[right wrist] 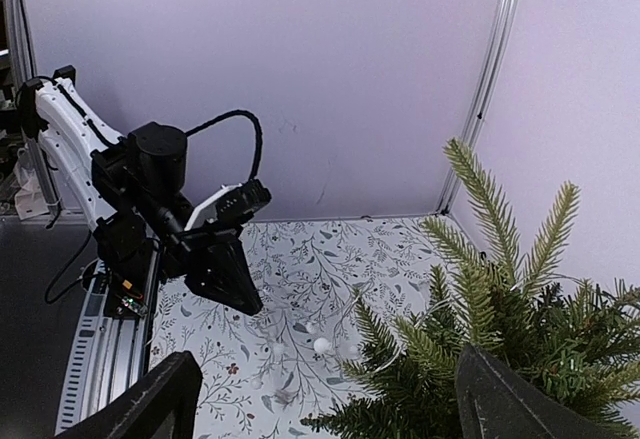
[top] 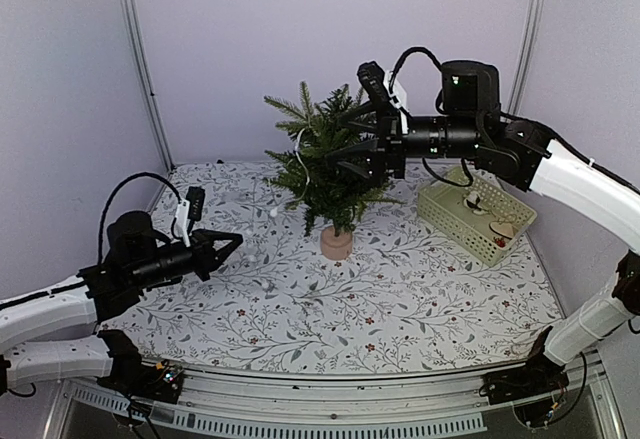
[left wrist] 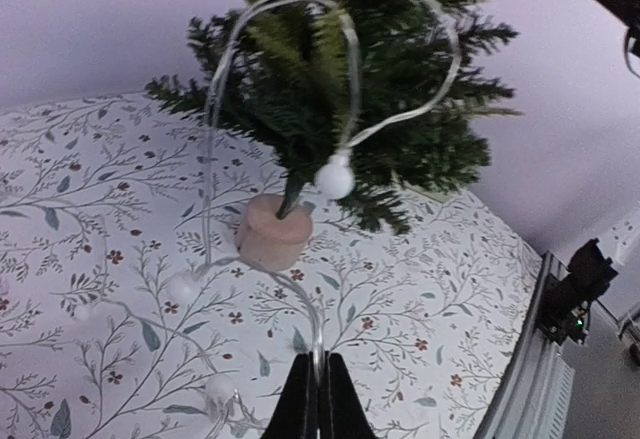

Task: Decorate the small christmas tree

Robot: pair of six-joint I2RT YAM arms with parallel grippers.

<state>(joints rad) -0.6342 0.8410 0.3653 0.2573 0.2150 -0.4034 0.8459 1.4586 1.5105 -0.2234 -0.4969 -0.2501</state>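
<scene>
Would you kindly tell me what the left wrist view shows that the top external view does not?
Only the left wrist view: the left gripper shut on the clear wire of the light string. Only the top external view: the right gripper open at the branches, and the green basket. Both: the small christmas tree on its tan base.

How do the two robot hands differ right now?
The left gripper has its fingers pinched shut on the clear light string; the right gripper has its fingers spread open. The left gripper sits low over the table, away from the small christmas tree; the right gripper is high up at the tree's branches. Both are black and two-fingered.
</scene>
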